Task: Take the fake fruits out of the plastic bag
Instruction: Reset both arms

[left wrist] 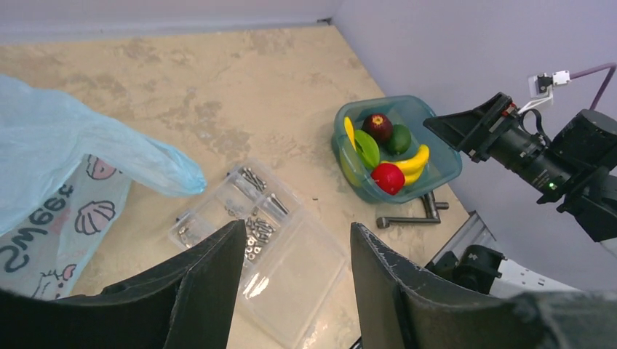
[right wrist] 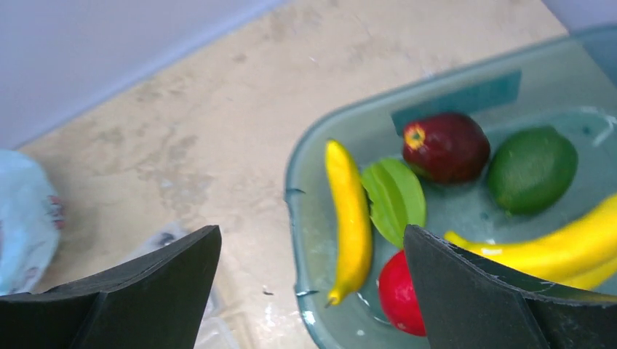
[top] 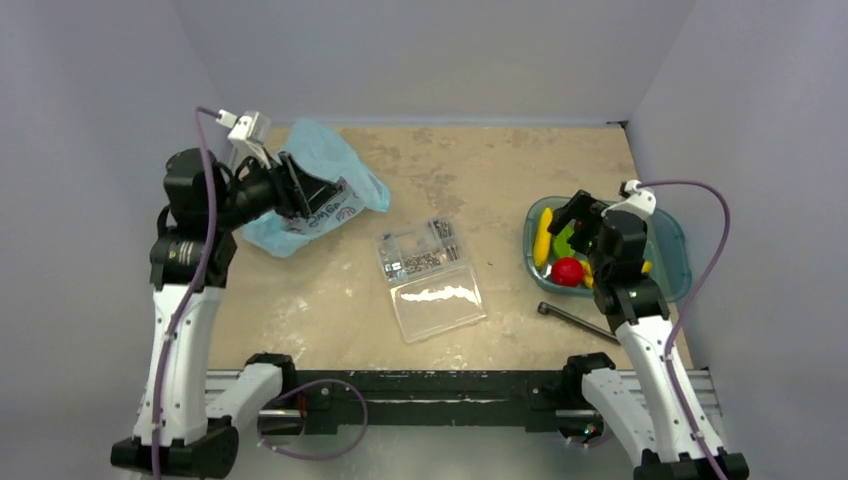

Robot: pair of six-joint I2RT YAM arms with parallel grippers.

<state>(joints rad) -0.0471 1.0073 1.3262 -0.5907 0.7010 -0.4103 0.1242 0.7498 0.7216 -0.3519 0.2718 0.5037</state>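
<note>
The left gripper [left wrist: 297,231] stands partly open with nothing between its fingers. It is up and to the left of the clear box [top: 432,278], high above the plastic bag [left wrist: 65,145]. No finger touches the bag. The right gripper [right wrist: 313,236] is spread wide and empty, to the right of the box, over the teal tray [right wrist: 466,94]. The fake fruits [left wrist: 384,149] lie in the tray: bananas, a red one, a dark red one and green ones. The bag's white panel reads "Sweet" beside pink shell drawings.
</note>
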